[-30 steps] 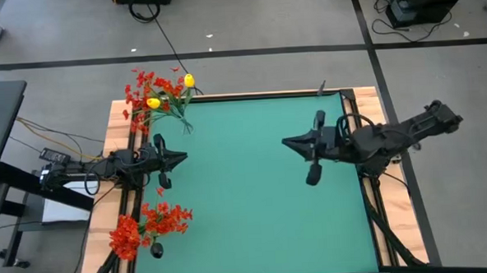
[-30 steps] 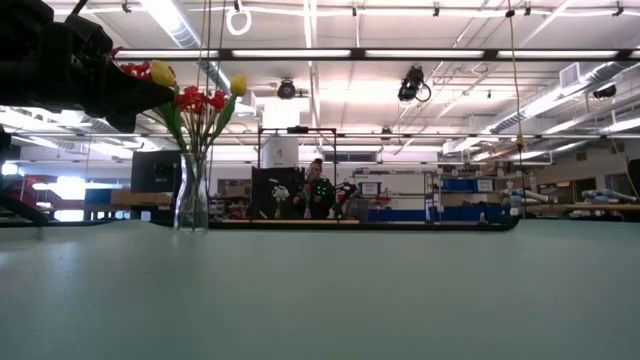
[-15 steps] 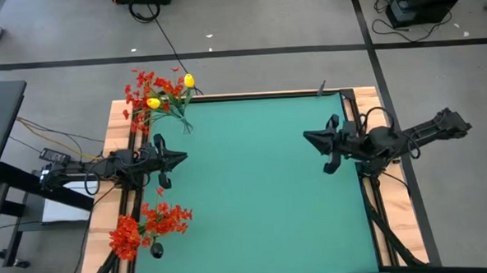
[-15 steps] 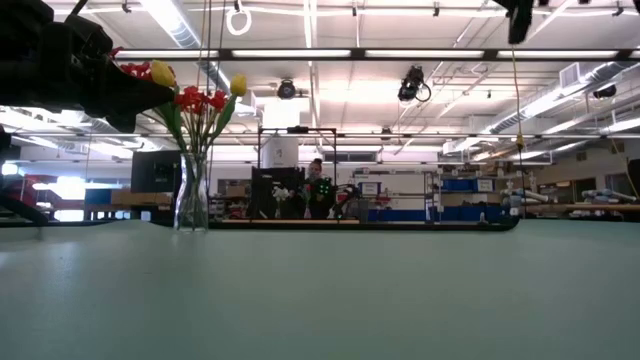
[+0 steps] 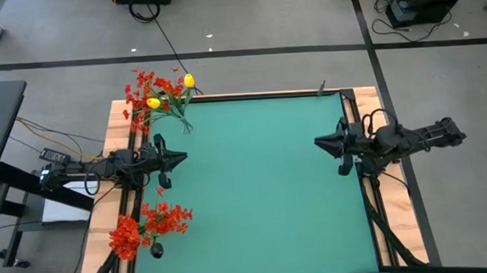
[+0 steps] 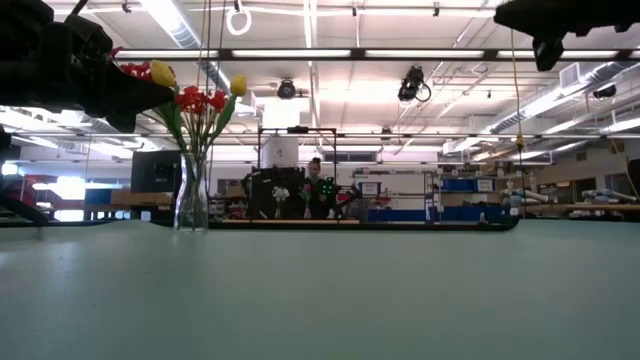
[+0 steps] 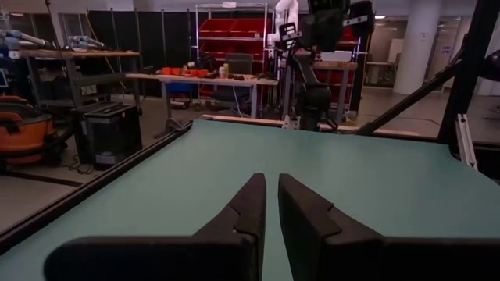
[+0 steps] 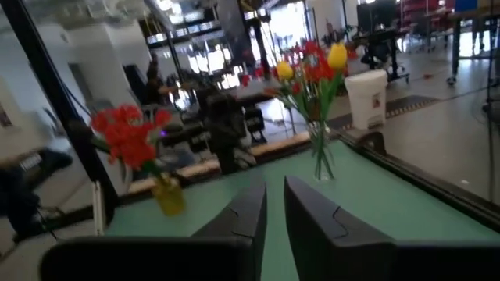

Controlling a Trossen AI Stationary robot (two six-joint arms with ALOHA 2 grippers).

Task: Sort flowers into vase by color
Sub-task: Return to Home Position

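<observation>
A clear glass vase (image 5: 185,125) at the table's far left holds red blossom sprays and two yellow buds (image 5: 163,97); it also shows in the low view (image 6: 192,195) and the right wrist view (image 8: 320,152). A second vase (image 5: 156,250) at the near left holds only red sprays (image 5: 144,225), which also show in the right wrist view (image 8: 125,134). My left gripper (image 5: 181,158) is shut and empty at the left edge, between the two vases. My right gripper (image 5: 318,141) is shut and empty at the right edge, pointing toward the table's left.
The green mat (image 5: 263,201) between the two arms is bare. Wooden borders (image 5: 111,126) run along the table's left and right sides. In the low view a person (image 6: 318,195) stands far off in the room behind the table.
My right gripper has drawn back from the middle of the mat toward the table's right edge, still pointing toward the left. The flowers and both vases stand as before.
</observation>
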